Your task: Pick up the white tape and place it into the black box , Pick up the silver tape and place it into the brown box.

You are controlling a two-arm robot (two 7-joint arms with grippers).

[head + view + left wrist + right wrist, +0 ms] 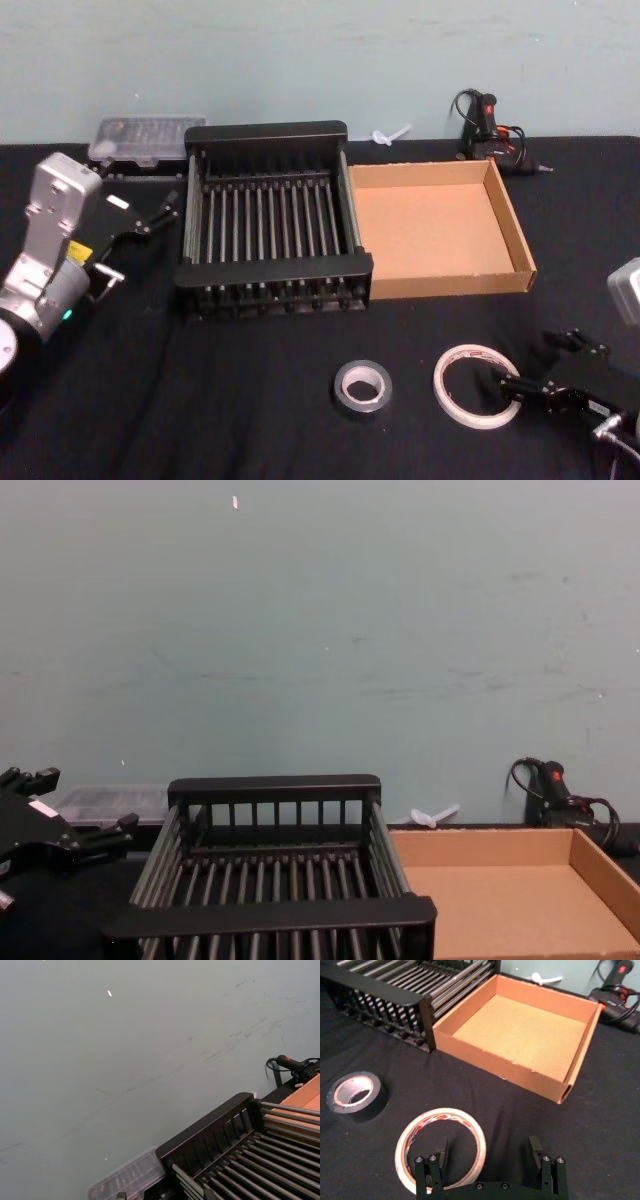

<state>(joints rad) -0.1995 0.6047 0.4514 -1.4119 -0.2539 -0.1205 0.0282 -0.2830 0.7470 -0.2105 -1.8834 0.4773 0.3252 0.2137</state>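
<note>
The desk (250, 420), covered in black cloth, carries everything, and both containers stand empty toward its far edge: the black slatted plastic crate (272, 135) at the middle and, touching its right side, the shallow tan cardboard tray (520, 240). Neither roll has been lifted, so the work looks to be at its first step, the approach to the flat white tape roll with red marks on its inner ring (476, 398). That roll lies flat near the near edge, toward the right corner, its centre hole facing up and its axis vertical. The thick silver-grey duct tape roll (362, 386) lies the same way just left of it, apart from it. The right gripper (490, 1152) hovers over the white roll with its jaws spread wide and holding nothing, one jaw above the hole and the other outside the ring. The next move probably calls for lowering so the jaws straddle the band, then closing. The left gripper (140, 222) waits near the left edge beside the crate, jaws released and empty.
</note>
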